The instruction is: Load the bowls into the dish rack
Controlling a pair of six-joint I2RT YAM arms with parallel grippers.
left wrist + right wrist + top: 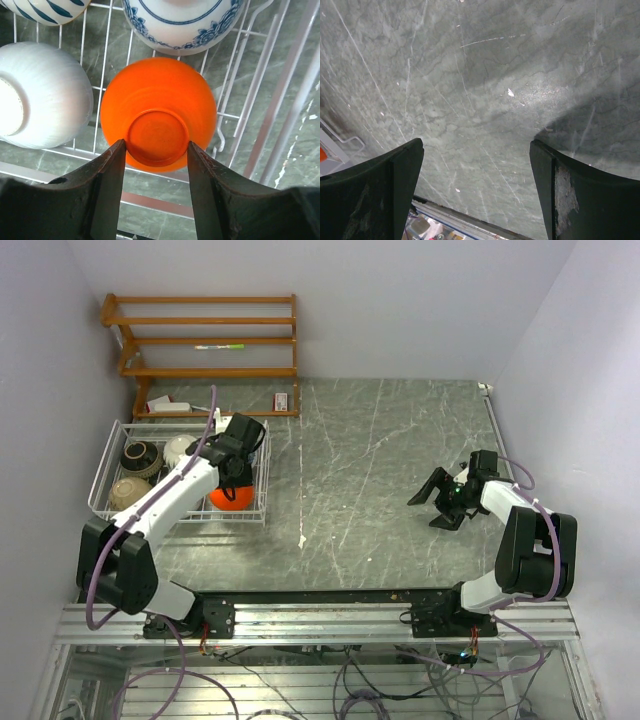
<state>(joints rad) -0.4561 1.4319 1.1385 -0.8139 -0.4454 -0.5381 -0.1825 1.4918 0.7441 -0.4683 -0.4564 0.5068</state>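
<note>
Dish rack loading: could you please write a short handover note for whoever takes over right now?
Left gripper: fingers flank the foot of the upturned orange bowl in the dish rack; grip unclear.
Right gripper: open, empty, over the bare table.
Also in the rack: white bowl, blue-patterned bowl, brown bowl, tan bowl.
Done: no bowl shows outside the rack.
Left: withdraw the left arm, probably; check the count.
</note>
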